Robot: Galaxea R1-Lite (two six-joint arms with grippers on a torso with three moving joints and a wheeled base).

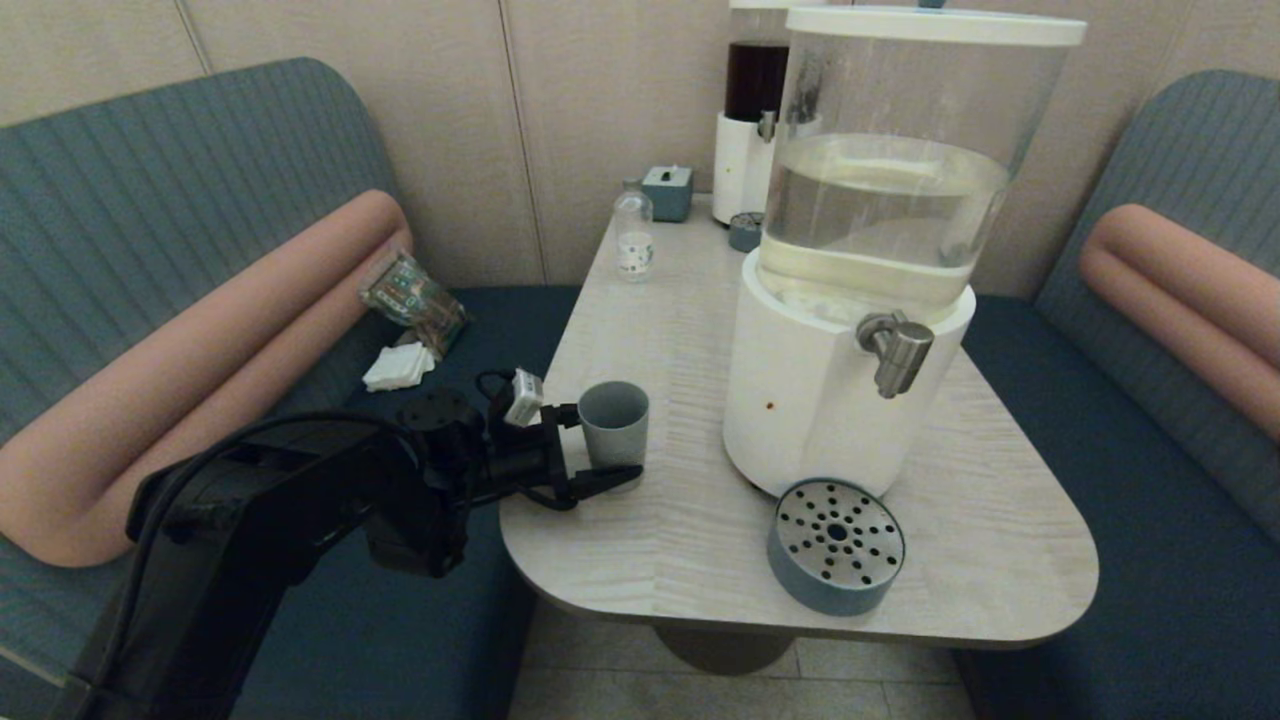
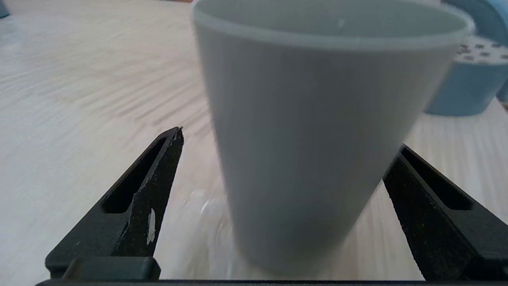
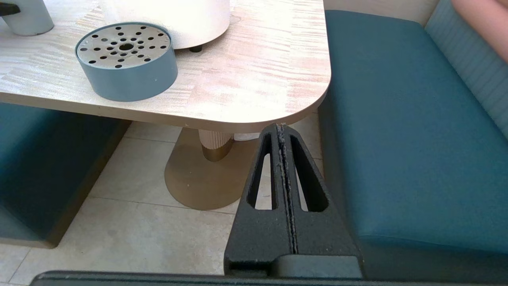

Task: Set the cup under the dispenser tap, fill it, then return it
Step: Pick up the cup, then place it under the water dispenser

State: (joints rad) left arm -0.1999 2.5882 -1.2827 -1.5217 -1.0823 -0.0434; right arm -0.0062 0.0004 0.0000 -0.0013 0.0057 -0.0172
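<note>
Left hand (image 1: 606, 447) open around cup (image 1: 613, 420)

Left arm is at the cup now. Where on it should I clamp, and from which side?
Clamp the cup's tapered wall about mid-height, coming level from the table's left edge, as the left gripper is lined up. It stands upright, has no handle, and narrows downward. The open fingers already straddle it. Right gripper is parked clear of the table.

Cup (image 1: 613, 421) left of dispenser tap (image 1: 897, 351)
</note>
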